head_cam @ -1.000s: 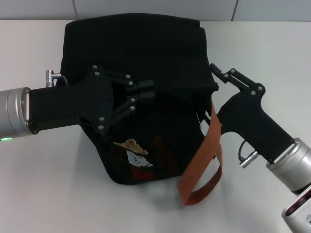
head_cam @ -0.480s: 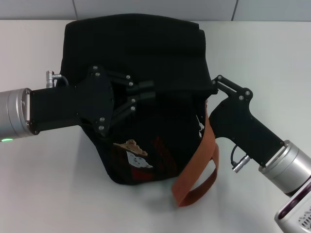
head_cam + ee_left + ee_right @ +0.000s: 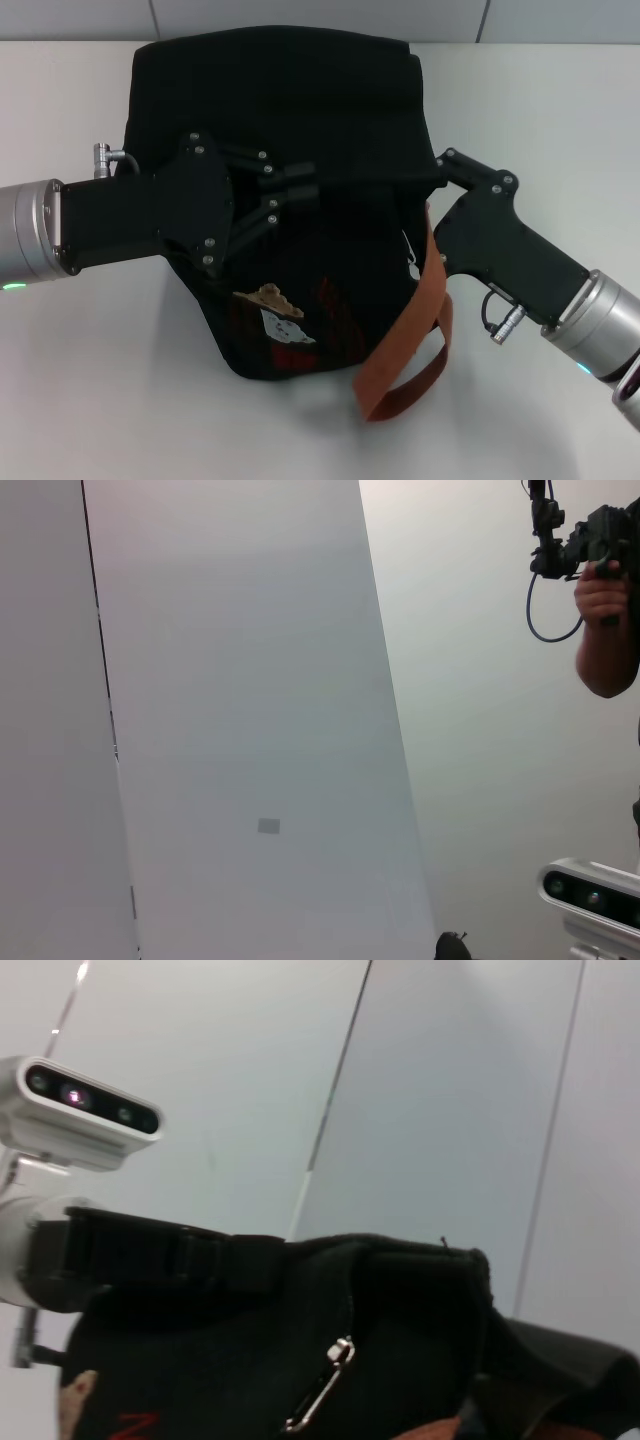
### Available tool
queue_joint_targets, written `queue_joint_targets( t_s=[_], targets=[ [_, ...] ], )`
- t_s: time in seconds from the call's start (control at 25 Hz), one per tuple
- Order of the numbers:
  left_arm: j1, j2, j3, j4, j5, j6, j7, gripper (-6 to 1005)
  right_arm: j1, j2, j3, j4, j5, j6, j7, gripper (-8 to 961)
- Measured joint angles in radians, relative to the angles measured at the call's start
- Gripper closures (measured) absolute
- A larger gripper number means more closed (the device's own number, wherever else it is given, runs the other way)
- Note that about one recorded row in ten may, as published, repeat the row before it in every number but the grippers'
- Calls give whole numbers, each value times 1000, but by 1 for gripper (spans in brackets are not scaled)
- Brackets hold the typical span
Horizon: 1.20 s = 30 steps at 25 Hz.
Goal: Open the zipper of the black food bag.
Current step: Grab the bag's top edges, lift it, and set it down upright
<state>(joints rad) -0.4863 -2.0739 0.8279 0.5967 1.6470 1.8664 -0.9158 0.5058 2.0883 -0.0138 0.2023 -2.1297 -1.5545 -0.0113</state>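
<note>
Left gripper (image 3: 300,195) fingers closed on black food bag (image 3: 300,110) top fabric, right gripper (image 3: 440,172) against bag's right edge, grip unclear, silver pull (image 3: 322,1385) visible from head and right wrist.

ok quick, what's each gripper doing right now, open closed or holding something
Left gripper: pressed onto the front of the black food bag, fingers drawn together; what they pinch cannot be told.
Right gripper: tip against the bag's right edge; partly open.

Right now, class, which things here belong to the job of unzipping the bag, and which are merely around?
For the job: black bag; silver zipper pull; left gripper; right gripper.
Merely around: white table; wall panels; person's hand.
</note>
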Motion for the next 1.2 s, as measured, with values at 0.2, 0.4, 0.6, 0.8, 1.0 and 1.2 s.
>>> queue_joint_targets(
  t_s=[0.2, 0.4, 0.6, 0.8, 1.0, 1.2],
  targets=[
    [-3, 0, 3, -1, 0, -6, 0, 903, 21, 1, 0, -27, -27, 16, 24, 506],
    [-6, 0, 5, -2, 0, -7, 0, 903, 37, 3, 2, -33, -42, 55, 0, 509],
    [-11, -1, 5, -2, 1, -8, 0, 903, 38, 5, 11, -20, -39, 70, -71, 511],
    [-22, -1, 5, -19, 0, -13, 3, 904, 34, 5, 47, 17, -33, 73, -151, 514],
    [-25, 0, 5, -27, 0, -17, 7, 904, 24, 5, 98, 31, -32, 76, -186, 517],
    [-26, 0, 5, -28, 0, -19, 8, 904, 20, 4, 137, 31, -30, 88, -192, 520]
  ],
)
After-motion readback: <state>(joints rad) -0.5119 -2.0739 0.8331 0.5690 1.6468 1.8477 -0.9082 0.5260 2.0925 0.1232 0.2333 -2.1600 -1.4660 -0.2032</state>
